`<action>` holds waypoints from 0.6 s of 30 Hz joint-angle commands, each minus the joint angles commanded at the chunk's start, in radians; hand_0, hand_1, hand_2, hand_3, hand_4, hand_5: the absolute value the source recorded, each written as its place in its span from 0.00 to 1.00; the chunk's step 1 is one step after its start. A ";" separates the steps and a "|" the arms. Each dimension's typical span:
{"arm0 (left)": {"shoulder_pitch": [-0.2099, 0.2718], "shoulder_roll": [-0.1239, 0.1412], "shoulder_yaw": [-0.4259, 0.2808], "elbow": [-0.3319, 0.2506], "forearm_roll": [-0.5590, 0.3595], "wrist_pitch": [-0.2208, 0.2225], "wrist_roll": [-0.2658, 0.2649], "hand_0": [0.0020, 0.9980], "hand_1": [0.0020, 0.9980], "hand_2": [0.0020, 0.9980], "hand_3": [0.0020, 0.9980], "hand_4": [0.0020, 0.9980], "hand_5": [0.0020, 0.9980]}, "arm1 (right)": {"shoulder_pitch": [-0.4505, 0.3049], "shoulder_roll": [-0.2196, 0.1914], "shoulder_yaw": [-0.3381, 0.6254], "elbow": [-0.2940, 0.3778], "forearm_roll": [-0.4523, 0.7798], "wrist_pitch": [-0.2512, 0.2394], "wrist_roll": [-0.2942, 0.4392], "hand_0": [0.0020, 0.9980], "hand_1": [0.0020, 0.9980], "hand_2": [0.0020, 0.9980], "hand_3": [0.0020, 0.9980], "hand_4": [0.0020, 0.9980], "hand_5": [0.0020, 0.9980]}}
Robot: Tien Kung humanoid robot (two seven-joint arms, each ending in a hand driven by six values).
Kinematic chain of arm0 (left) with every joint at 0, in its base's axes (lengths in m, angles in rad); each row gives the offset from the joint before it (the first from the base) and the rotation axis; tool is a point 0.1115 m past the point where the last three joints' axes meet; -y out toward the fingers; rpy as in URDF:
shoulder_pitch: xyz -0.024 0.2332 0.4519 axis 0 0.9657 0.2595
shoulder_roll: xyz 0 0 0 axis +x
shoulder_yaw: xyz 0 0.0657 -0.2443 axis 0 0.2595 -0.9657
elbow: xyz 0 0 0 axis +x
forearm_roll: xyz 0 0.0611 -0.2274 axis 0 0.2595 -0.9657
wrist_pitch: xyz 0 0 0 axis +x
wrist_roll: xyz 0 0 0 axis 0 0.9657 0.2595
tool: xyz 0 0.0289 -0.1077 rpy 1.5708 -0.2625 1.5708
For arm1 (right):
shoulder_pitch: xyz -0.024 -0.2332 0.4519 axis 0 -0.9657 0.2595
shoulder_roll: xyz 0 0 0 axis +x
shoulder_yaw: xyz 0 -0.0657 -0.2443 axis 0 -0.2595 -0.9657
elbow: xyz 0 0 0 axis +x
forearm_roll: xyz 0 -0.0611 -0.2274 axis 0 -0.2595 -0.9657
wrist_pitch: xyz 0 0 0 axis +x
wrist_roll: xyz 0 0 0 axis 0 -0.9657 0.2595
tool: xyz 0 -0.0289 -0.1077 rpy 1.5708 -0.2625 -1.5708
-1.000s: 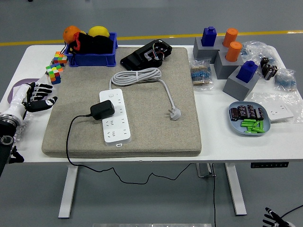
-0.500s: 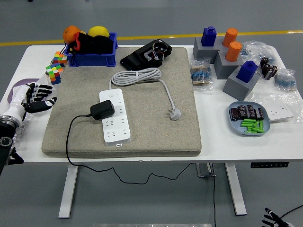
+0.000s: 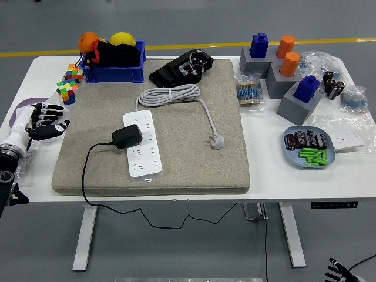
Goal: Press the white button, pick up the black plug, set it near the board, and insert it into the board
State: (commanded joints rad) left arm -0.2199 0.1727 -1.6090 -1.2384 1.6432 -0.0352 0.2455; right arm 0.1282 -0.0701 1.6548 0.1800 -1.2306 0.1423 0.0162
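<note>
Nothing moved since earlier frame. Left hand (image 3: 41, 120) hovers over table's (image 3: 35, 76) left edge, fingers spread, holding nothing. Black plug (image 3: 127, 136) sits on white board (image 3: 143, 145), mid-mat (image 3: 188, 170). Right hand (image 3: 339, 272) low at bottom right corner, below table, finger state unclear.

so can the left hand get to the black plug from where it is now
Probably yes. The left hand sits open at the table's left edge, and the black plug lies on the white power strip on the grey mat. Only bare mat lies between them; the plug's cord trails toward the near edge.
</note>
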 joint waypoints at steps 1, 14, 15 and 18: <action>0.000 0.000 -0.001 -0.001 0.000 0.000 0.000 0.75 0.72 0.65 0.61 0.73 0.00 | 0.000 0.000 0.000 0.000 0.000 0.000 0.000 0.81 0.71 0.69 0.66 0.76 0.57; 0.002 -0.002 0.000 -0.014 0.001 0.003 -0.002 0.75 0.72 0.65 0.61 0.73 0.00 | 0.001 -0.001 -0.003 0.000 0.002 0.001 0.001 0.80 0.71 0.69 0.66 0.76 0.58; 0.002 -0.002 0.001 -0.015 0.000 0.003 -0.002 0.75 0.72 0.65 0.61 0.73 0.00 | 0.002 0.000 -0.002 0.000 0.002 0.000 0.001 0.80 0.71 0.69 0.66 0.76 0.58; 0.002 -0.002 0.003 -0.016 0.000 0.003 -0.001 0.76 0.72 0.64 0.61 0.72 0.00 | 0.002 -0.001 -0.001 0.000 0.002 0.001 0.001 0.81 0.71 0.69 0.66 0.76 0.58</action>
State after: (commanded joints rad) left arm -0.2183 0.1703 -1.6064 -1.2543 1.6434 -0.0320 0.2444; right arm 0.1306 -0.0709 1.6537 0.1800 -1.2287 0.1428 0.0174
